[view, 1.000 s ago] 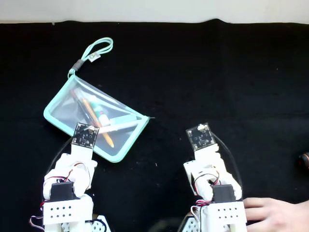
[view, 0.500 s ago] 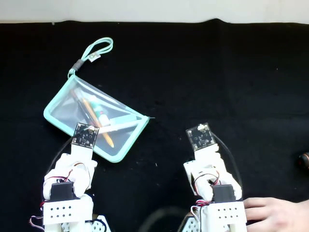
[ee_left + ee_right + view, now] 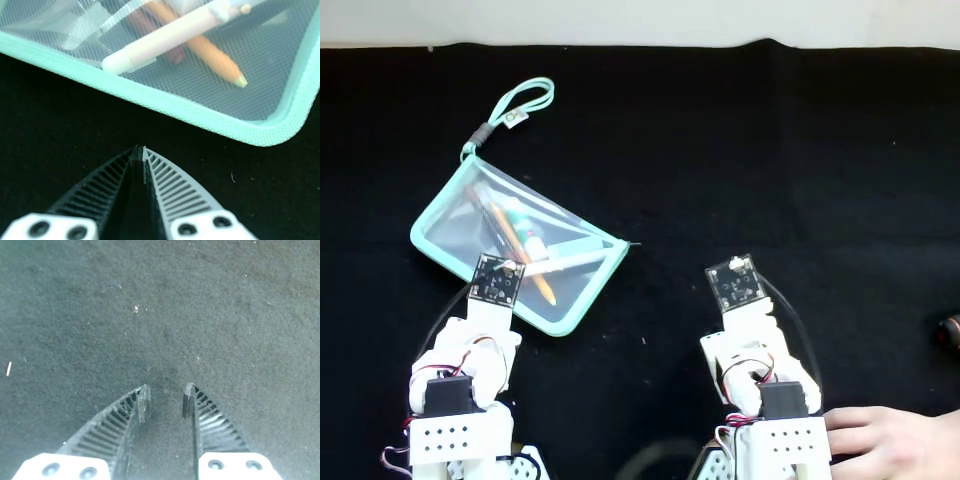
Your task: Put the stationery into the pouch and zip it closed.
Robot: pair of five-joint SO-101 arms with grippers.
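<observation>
A clear mesh pouch with mint-green trim lies flat on the black table at the left, its wrist loop stretched toward the back. Inside it I see an orange pencil, a pale pink pen and other stationery. My left gripper is shut and empty, just off the pouch's near edge. My right gripper is slightly open above bare black cloth, holding nothing. Both arms sit folded back at the table's near edge.
A person's hand rests at the near right edge beside the right arm's base. A small dark object sits at the far right edge. Black cloth covers the table.
</observation>
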